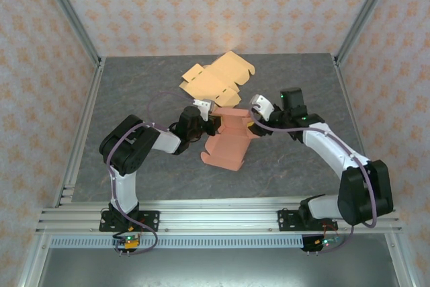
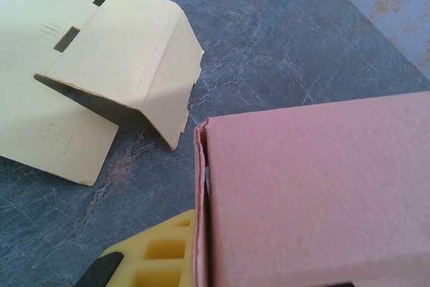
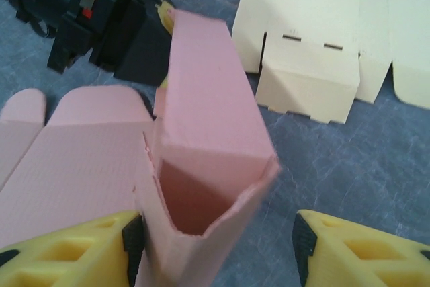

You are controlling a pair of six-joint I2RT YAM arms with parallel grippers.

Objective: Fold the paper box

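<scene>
Watching the pink paper box (image 1: 227, 140) at the middle of the table (image 1: 134, 99), squarely between the two arms; half formed, with one tall hollow sleeve standing up and flat rounded flaps spread on the table beside it; just behind, a pale yellow box blank (image 1: 215, 78), mostly flat with one panel tented up; on the right side, right gripper (image 3: 216, 232) with jaws apart, straddling the open end of the sleeve, one finger against the pink wall, the other standing clear with bare table between; up against the far side, left gripper (image 1: 207, 120), one yellow finger (image 2: 154, 253) right beside the edge of the pink wall, the other hidden behind card, clamped, not merely resting; looks like thin corrugated card: light, stiff across a panel, willing to bend only along its scored creases, quick to dent or tear at the ragged rim; probably slides on the stone-patterned surface if pushed from one side alone; best taken low on a flat wall near a crease, opposed from both sides, never pinched hard at the open mouth.
</scene>
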